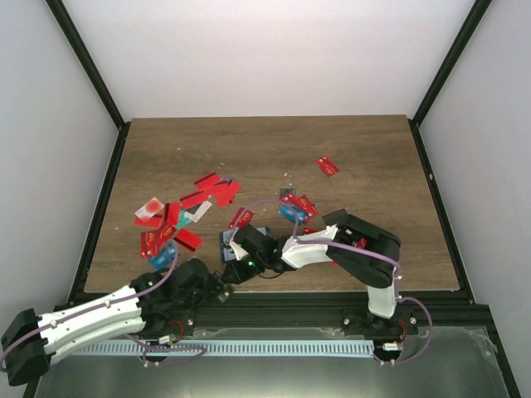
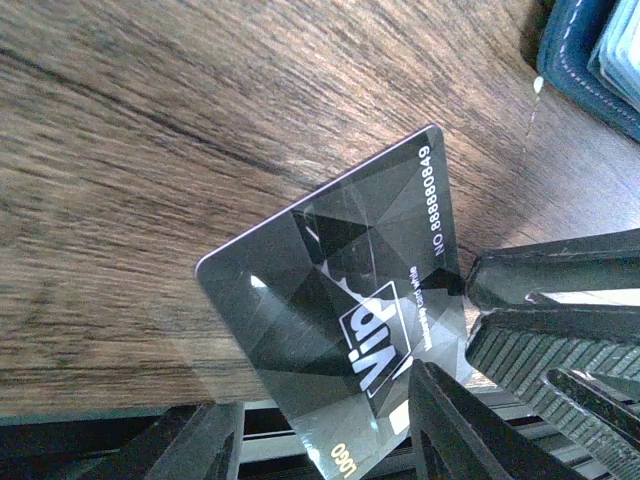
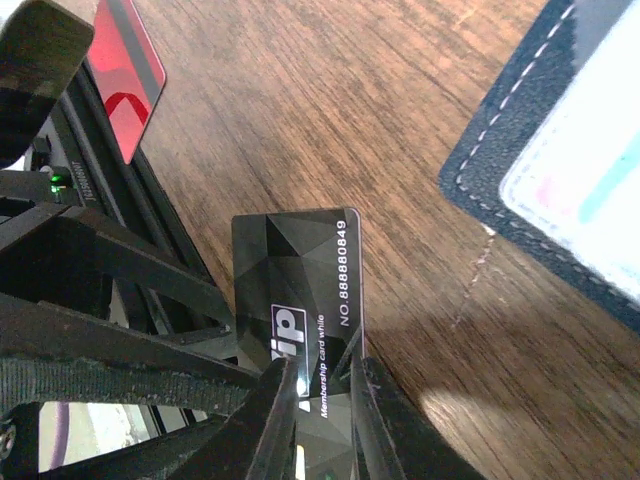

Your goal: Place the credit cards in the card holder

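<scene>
The right pincer (image 3: pixel 323 378) is partly open at 1 black credit card (image 3: pixel 300 270), just above the wooden surface (image 3: pixel 300 100), near the navy card holder (image 3: pixel 490 170) lying there – the left pincer (image 2: pixel 325 420) has its 2 jaws at both sides of this card, but I cannot tell if it grasps.

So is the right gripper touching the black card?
Touching. The right wrist view shows the right gripper against the black card with its fingers apart.
</scene>
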Controlling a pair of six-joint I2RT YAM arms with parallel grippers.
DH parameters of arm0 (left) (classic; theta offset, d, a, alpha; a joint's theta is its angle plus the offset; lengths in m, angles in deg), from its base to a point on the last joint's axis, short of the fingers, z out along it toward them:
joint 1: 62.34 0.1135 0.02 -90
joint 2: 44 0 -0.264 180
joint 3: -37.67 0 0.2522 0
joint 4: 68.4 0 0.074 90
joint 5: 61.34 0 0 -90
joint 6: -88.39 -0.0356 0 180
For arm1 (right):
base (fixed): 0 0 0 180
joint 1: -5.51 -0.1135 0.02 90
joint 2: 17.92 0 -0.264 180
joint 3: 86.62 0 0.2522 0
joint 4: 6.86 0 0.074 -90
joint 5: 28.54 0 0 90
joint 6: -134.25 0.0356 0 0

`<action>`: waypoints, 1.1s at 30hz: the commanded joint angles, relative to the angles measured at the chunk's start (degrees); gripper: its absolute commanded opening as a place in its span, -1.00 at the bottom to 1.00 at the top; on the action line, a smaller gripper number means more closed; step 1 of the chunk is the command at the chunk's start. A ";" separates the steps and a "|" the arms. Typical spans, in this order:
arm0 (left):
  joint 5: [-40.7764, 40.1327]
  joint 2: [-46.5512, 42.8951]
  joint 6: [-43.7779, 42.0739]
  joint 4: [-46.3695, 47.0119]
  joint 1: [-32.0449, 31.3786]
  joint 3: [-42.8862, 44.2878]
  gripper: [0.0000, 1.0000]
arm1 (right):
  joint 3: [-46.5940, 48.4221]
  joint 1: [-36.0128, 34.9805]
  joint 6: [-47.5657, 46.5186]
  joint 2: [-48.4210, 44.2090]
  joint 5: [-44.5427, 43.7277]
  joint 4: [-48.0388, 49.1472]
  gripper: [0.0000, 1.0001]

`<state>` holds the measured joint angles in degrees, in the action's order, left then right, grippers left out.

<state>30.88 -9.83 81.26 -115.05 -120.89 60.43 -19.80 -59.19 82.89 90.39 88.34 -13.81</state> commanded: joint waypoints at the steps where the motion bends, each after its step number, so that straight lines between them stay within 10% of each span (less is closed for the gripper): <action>1: -4.25 0.98 -0.06 7.47 0.05 -4.82 -0.08 | 0.83 -0.65 0.89 2.12 2.59 -0.86 -0.64; 33: -6.88 -5.40 -0.98 5.69 0.10 0.94 -0.63 | 0.47 -0.67 2.68 1.90 3.69 -0.68 -0.65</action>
<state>30.99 -13.76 81.45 -116.27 -121.50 60.34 -19.76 -59.26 85.33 91.20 93.32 -13.26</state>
